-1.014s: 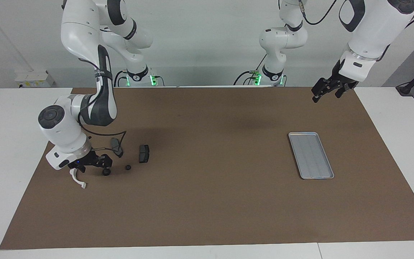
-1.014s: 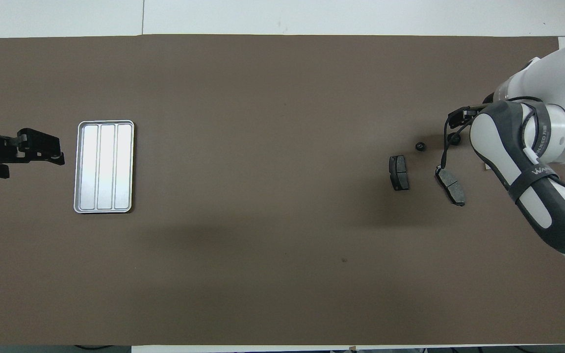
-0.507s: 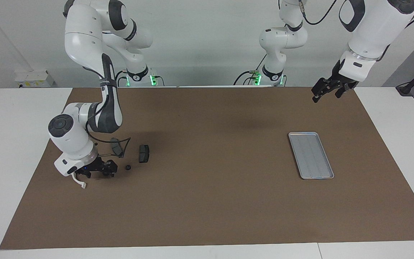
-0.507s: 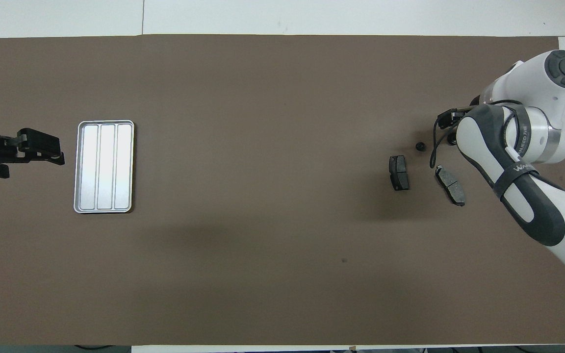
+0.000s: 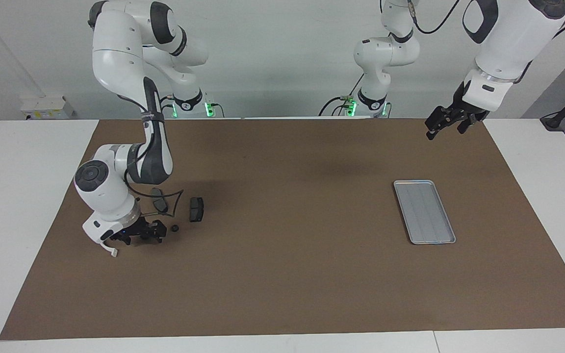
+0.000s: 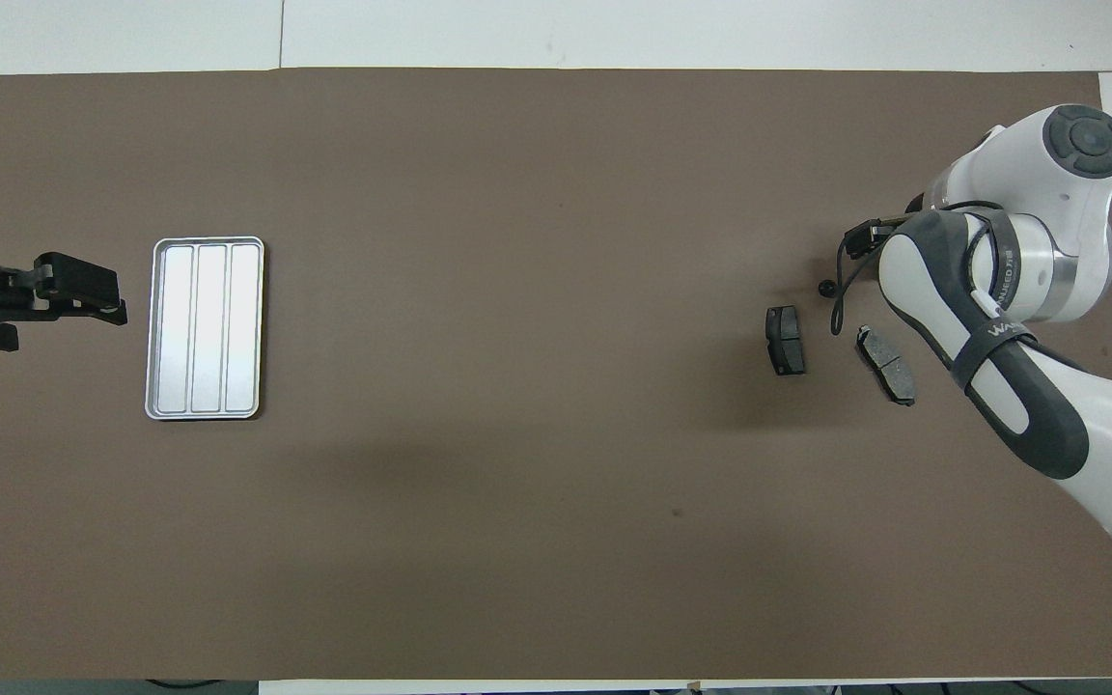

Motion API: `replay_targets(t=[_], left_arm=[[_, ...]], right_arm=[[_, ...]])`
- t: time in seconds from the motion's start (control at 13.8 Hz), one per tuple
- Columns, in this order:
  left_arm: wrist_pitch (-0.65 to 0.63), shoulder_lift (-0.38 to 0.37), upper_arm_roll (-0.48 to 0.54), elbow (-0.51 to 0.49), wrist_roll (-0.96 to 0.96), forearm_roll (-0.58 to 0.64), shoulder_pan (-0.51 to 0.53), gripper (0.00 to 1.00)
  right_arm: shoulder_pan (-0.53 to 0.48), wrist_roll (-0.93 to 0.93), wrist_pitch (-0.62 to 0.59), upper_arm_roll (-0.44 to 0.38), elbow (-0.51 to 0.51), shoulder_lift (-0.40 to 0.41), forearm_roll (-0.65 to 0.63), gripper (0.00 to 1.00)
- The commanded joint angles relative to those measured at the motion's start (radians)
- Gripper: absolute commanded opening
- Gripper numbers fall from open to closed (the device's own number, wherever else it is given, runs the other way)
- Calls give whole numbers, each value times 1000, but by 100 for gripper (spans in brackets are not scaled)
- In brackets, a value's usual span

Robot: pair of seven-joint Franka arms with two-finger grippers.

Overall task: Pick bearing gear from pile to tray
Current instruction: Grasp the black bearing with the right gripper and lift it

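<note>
Hovering low over the pile at its own end of the worktop (image 5: 282, 294), the right tool (image 5: 157, 234) hangs released, a small black round piece (image 5: 175, 228) just beside it toward the tray (image 5: 424, 211); the left tool (image 5: 447, 123) waits released, empty.

The right gripper (image 5: 146, 234) hangs low with jaws spread near the table's right-arm end, while the left gripper (image 5: 447, 122), waiting open, hovers by the middle of the tray-end edge.
</note>
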Motion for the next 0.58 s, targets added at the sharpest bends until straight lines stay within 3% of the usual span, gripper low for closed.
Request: replay_targets(t=[0.0, 0.29, 0.51], left_arm=[[10, -30, 10, -34, 3, -11, -10, 100], [12, -30, 11, -34, 3, -11, -10, 100], [12, -30, 10, -34, 3, -11, -10, 100]], right_arm=[[-9, -30, -49, 3, -6, -16, 23, 95], [-25, -63, -52, 3, -37, -35, 25, 95], [-23, -63, -37, 3, -60, -42, 25, 89]])
